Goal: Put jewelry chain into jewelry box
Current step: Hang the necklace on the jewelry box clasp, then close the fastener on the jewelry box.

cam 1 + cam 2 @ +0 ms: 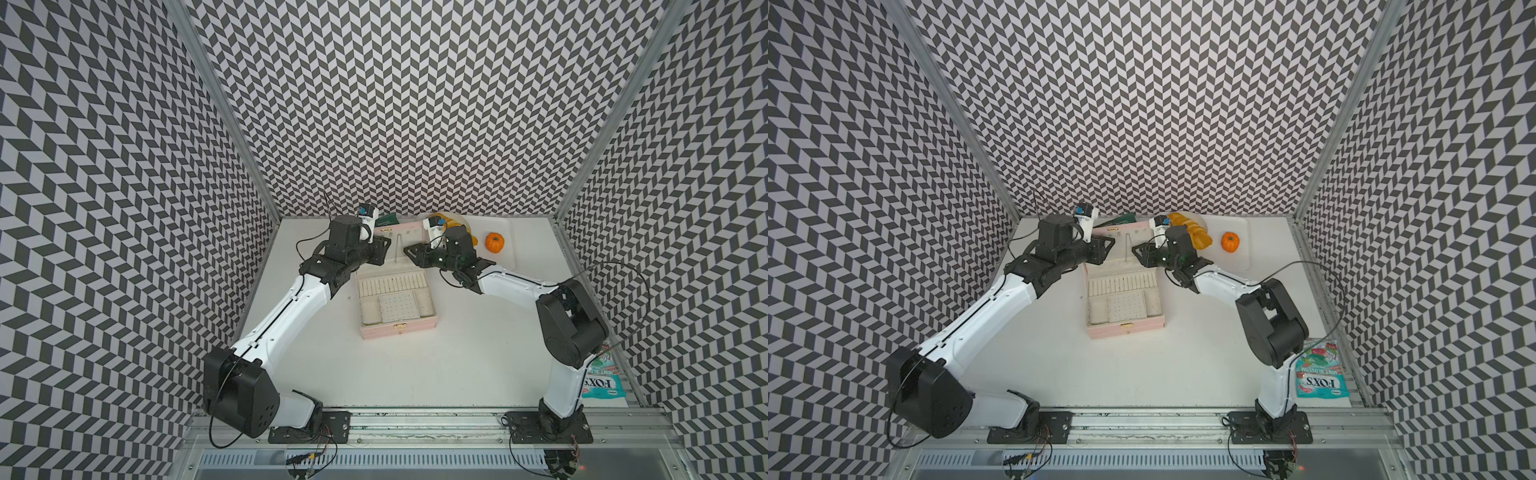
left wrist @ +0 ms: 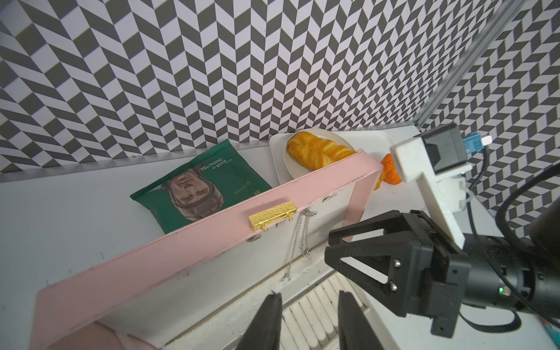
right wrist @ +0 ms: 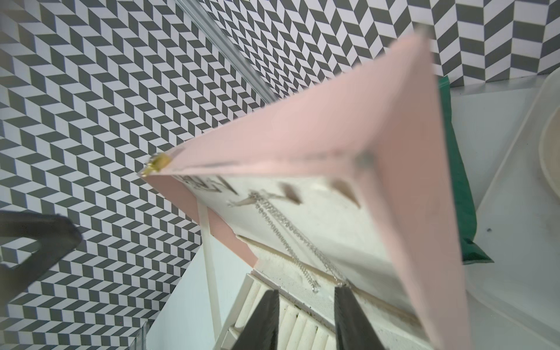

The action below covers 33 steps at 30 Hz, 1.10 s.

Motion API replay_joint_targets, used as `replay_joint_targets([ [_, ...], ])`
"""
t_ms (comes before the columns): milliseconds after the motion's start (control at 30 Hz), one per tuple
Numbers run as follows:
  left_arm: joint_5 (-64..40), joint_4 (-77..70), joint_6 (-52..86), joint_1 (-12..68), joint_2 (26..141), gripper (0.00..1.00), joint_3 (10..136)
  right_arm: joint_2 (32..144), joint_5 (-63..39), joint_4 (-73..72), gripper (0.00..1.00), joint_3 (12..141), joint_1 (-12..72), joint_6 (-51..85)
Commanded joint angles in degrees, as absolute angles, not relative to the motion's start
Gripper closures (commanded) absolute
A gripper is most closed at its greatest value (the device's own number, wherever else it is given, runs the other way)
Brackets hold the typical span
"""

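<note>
in both top views the pale pink rectangular hinged jewelry box (image 1: pixel 399 330) sits open mid-table with its lid upright. they show its whole cream base, with the row of white ring rolls (image 1: pixel 392 286) and the perforated panel (image 1: pixel 398 306). there the thin silver jewelry chain (image 1: pixel 400 247) is only a faint line on the lid's inner face.

the left wrist view gives what they lack: the chain's links, the ridged gold clasp (image 2: pixel 272 215) on the lid's rim, and the dark green snack bag (image 2: pixel 206 181) lying behind the lid. the chain hangs from a small hook inside the lid. it is draped in fine strands, one shorter loop and one longer tail ending in a tiny fitting just above the ring rolls.

the right wrist view, blurred on the lid, shows the strands running down the cream lining toward the hinge.

the left gripper (image 2: pixel 309 295) has its jaws partly apart with nothing between them, left of the chain. the right gripper (image 3: pixel 306 291) is likewise partly spread and holds nothing, its tips just beside the chain's lower end.
</note>
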<state>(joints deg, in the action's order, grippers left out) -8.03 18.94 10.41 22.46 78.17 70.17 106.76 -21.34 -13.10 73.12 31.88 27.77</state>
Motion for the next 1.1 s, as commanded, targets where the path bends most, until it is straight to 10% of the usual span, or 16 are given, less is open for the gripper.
replay_joint_targets([
  [0,-6.6,18.9,11.3,22.2,73.9,0.61,66.9,101.7,-18.9,-10.3,0.64,72.9,32.7,23.8],
  [200,-5.2,17.1,13.2,22.2,63.9,0.43,57.0,96.9,-11.6,-2.3,0.62,76.4,33.1,9.5],
  [400,-4.5,16.2,15.4,22.2,56.1,0.00,49.4,96.5,-8.0,-2.2,0.53,80.4,34.8,-11.9],
  [667,-5.1,16.1,17.0,22.2,51.1,0.00,43.8,101.4,-10.6,1.5,0.28,88.8,35.4,-32.1],
  [1067,-5.0,16.5,16.5,22.2,50.2,0.00,43.2,108.6,-8.9,12.2,0.24,98.4,35.4,-44.5],
])
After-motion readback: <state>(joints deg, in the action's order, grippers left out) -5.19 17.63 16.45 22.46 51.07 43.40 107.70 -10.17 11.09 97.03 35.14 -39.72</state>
